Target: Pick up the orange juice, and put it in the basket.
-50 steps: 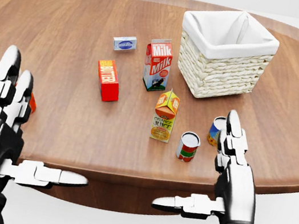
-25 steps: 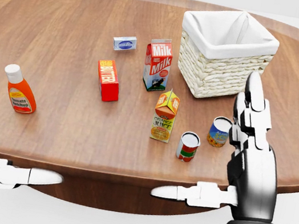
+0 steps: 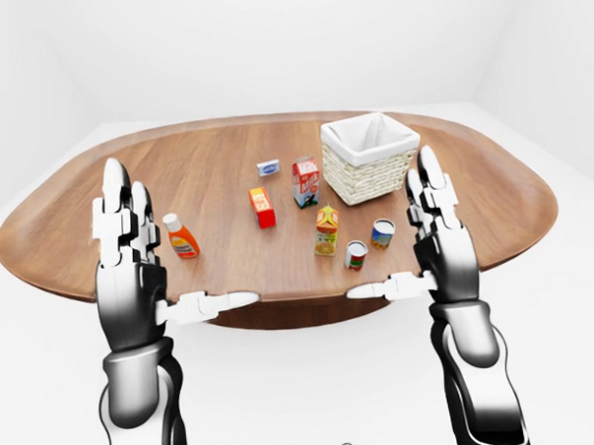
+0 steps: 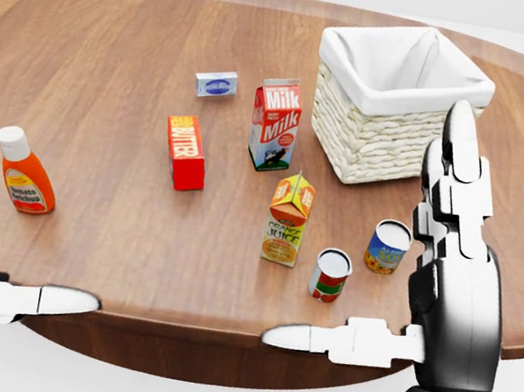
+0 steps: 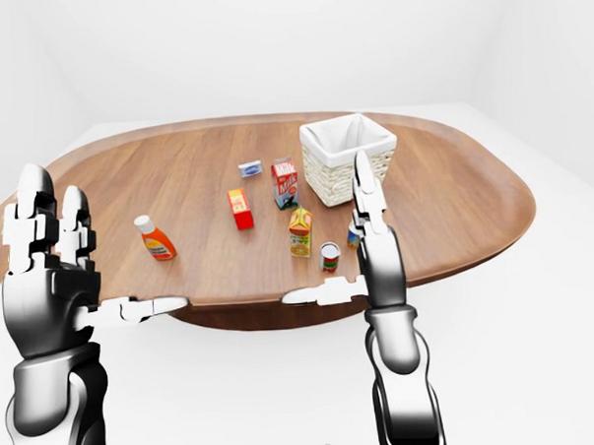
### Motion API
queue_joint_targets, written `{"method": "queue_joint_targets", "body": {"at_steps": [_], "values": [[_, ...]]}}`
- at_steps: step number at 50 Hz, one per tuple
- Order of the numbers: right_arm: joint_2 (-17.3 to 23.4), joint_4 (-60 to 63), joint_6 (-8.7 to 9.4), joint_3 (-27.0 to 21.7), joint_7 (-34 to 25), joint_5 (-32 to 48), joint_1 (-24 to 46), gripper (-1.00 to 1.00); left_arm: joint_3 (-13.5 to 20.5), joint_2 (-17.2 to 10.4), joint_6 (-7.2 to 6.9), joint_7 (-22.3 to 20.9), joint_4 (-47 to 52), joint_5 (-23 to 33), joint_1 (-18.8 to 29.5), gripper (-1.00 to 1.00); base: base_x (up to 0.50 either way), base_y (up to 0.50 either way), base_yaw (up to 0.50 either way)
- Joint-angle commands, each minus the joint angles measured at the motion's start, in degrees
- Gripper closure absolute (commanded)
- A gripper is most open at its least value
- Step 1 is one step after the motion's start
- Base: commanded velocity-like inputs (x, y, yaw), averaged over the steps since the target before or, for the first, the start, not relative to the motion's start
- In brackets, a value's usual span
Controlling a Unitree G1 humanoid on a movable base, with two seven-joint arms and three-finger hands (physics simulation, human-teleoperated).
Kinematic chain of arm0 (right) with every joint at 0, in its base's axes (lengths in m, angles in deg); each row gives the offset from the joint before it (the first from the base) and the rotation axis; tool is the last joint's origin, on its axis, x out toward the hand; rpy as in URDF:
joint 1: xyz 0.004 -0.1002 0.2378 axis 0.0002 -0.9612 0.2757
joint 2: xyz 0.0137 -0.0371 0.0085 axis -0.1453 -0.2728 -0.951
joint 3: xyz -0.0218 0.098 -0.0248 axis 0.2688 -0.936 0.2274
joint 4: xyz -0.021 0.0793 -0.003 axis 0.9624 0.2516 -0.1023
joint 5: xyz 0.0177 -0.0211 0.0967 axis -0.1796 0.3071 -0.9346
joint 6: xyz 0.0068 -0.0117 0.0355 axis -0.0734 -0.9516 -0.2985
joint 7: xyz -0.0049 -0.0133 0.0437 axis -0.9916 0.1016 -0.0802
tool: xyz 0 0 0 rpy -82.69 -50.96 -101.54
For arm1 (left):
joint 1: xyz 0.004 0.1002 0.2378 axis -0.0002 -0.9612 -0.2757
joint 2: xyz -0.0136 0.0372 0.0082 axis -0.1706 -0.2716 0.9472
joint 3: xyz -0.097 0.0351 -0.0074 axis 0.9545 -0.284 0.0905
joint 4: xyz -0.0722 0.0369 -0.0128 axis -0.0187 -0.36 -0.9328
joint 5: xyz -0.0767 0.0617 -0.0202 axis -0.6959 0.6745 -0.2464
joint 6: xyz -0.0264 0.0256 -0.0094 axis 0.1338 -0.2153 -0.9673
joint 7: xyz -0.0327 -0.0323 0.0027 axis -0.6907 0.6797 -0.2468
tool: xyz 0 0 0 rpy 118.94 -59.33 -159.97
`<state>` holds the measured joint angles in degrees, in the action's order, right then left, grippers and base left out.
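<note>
The orange juice carton stands upright on the wooden table, near the edge closest to me. The wicker basket with a white liner stands at the upper right of the head view, up and to the right of the carton. My right hand is open, fingers pointing up and thumb pointing left, to the right of the carton and apart from it. My left hand is open and empty at the left, near the table edge. In the head view only its thumb shows.
A milk carton, a red box and a small blue-white box stand above the juice. A ketchup bottle stands at the left. Two cans stand between the juice and my right hand. The table edge runs just below.
My left hand has dropped to the left out of the head view, uncovering the ketchup bottle. My right hand has risen. The whole picture has shifted slightly downward: the camera moved.
</note>
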<state>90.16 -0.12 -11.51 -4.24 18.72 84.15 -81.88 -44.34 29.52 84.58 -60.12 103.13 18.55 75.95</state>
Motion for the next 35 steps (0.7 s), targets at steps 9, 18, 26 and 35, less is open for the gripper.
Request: {"method": "queue_joint_targets", "body": {"at_steps": [9,18,26,35], "values": [[0.07,1.40,0.00,-0.07,0.20,1.87,0.20,-1.00,0.33,-0.13,0.00,-0.07,-0.96,-0.30,0.17,-1.00,0.50,0.00,0.00],[0.06,2.15,0.00,0.25,-0.14,2.13,0.05,-1.00,0.48,-0.18,0.00,-0.02,-1.67,-0.38,0.23,-1.00,0.50,0.00,0.00],[0.16,2.76,0.00,0.21,-0.96,2.53,-0.10,-1.00,0.20,-0.05,0.00,0.00,-0.98,-0.22,-0.08,-1.00,0.13,-0.43,0.00],[0.10,2.37,0.00,0.47,-1.12,2.72,-0.65,-1.00,-0.01,0.02,0.00,-0.05,-0.41,-0.08,-0.30,-1.00,0.00,-0.50,0.00]]}}
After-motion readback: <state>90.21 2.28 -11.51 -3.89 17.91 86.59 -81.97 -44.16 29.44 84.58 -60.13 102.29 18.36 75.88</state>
